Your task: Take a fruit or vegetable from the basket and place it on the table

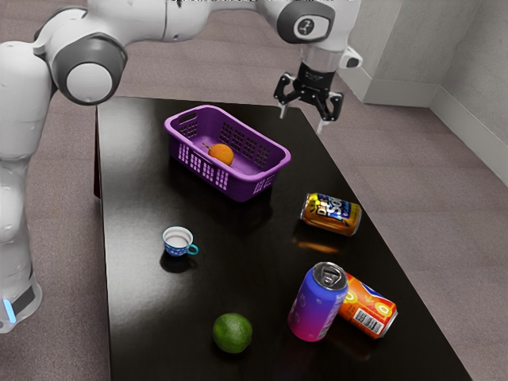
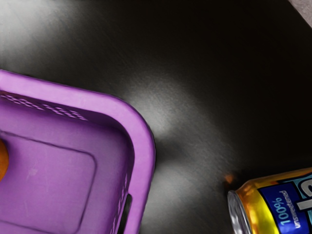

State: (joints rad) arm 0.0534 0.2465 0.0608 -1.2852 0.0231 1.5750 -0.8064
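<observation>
One lime (image 1: 232, 333) sits nearest, at six o'clock from the basket (image 1: 240, 187) on our exterior-view clock. At five stand an upright can (image 1: 317, 303) and, just beside it, a fallen can (image 1: 370, 308). The cup (image 1: 178, 240) is at seven, the yellow can (image 1: 330, 214) at four. Between those two lies open desk (image 1: 246, 242), which we judge roomy enough for setting down. Our fruit, the orange (image 1: 221, 155), rests inside the basket, so neither its pick nor its placing is done; whether the lime came from there, we can't tell. Our hand (image 1: 302, 119) hangs at two o'clock, fingers spread apart, holding nothing. We'd move it over the basket's rim, clearing that edge both ways.
</observation>
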